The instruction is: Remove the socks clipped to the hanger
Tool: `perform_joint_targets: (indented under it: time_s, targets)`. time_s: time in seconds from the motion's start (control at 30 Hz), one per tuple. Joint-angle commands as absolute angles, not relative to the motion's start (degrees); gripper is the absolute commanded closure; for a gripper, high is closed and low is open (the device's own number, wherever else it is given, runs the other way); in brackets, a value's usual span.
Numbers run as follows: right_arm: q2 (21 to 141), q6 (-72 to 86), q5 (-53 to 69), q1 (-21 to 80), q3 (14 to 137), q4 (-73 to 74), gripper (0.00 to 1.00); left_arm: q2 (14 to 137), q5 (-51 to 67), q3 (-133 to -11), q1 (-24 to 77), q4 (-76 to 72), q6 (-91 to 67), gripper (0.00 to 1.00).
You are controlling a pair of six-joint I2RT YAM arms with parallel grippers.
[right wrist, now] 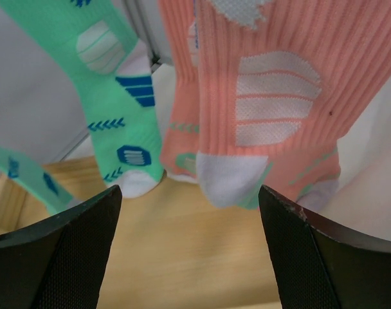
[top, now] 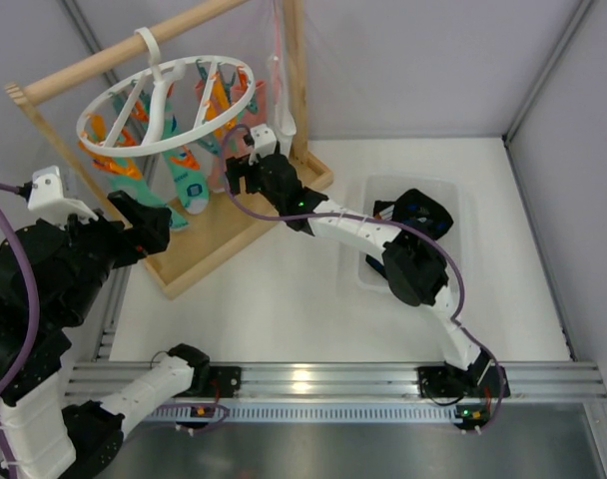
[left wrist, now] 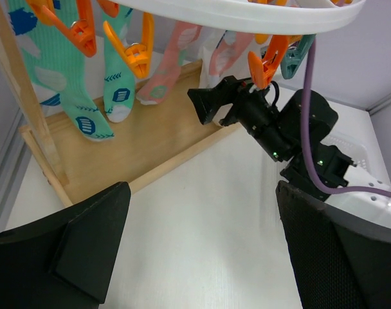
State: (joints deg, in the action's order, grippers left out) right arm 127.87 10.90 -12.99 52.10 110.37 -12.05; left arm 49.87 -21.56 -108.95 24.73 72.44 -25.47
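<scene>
The white ring hanger (top: 169, 105) hangs from a wooden rail, with orange clips (left wrist: 134, 55) along its bars. Teal patterned socks (top: 187, 183) and pink socks (right wrist: 272, 96) dangle from it over the wooden base. My right gripper (top: 236, 178) is under the ring's right side and stands open. In its wrist view a pink sock's white toe (right wrist: 231, 177) hangs just beyond the fingertips, with a teal sock (right wrist: 118, 109) to its left. My left gripper (top: 152, 226) is open near the base's front left, apart from the socks, with only bare table between its fingers (left wrist: 86, 238).
The rail frame's wooden base (top: 234, 225) and upright post (top: 296, 80) stand at the back left. A clear bin (top: 373, 264) at the right holds dark socks (top: 423, 210). My right arm (top: 363, 232) stretches across the table's middle. Grey walls close in on both sides.
</scene>
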Motion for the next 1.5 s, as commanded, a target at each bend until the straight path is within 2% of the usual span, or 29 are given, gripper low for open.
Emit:
perform_joint_targets:
  time_s: [0.0,0.07,0.17,0.3,0.37,0.4,0.47,0.5,0.57,0.8,1.0,1.2,1.47]
  targets:
    - [131.0,6.2,-20.2,52.9,116.0,-21.2,0.18,50.2,-18.8,-109.2,24.8,70.2,-25.8,0.02]
    - [132.1,5.5,-24.2,52.8,116.5,-22.8,0.19,50.4,-18.2,-109.9,24.8,70.0,-25.1,0.02]
    - [134.2,4.3,-26.9,52.6,118.1,-25.0,0.27,51.0,-18.0,-111.1,24.8,70.0,-24.2,0.02]
    - [137.2,1.7,-29.2,52.6,120.7,-26.5,0.44,51.2,-18.0,-111.4,24.8,70.0,-23.1,0.02]
    - [137.8,1.3,-30.0,52.4,120.8,-27.3,0.44,51.2,-17.5,-111.4,24.8,70.0,-22.9,0.02]
    - [138.1,1.2,-30.0,52.2,121.2,-27.3,0.49,51.2,-17.4,-111.4,24.7,70.0,-22.9,0.02]
    - [138.2,0.9,-30.5,51.6,121.3,-27.2,0.65,51.7,-17.3,-111.2,24.7,70.0,-22.6,0.02]
    - [137.5,0.8,-30.8,51.5,120.6,-27.1,0.87,52.0,-17.1,-111.4,24.8,70.0,-22.5,0.02]
    - [134.3,0.6,-29.3,51.6,118.1,-29.2,0.99,52.9,-16.2,-112.1,24.7,70.0,-22.1,0.02]
    - [119.9,0.9,-22.9,53.7,97.1,-36.3,1.00,57.1,-6.2,-120.5,24.8,66.5,-22.1,0.02]
    - [108.9,1.0,-24.5,57.9,84.7,-39.4,1.00,61.4,-1.6,-128.1,24.8,64.7,-24.4,0.02]
    - [102.5,-1.7,-28.3,62.8,79.7,-38.5,1.00,64.5,6.1,-128.4,24.7,64.6,-27.3,0.02]
    - [103.2,-6.1,-27.9,66.4,83.8,-33.3,1.00,65.6,5.6,-127.1,24.8,64.9,-28.3,0.02]
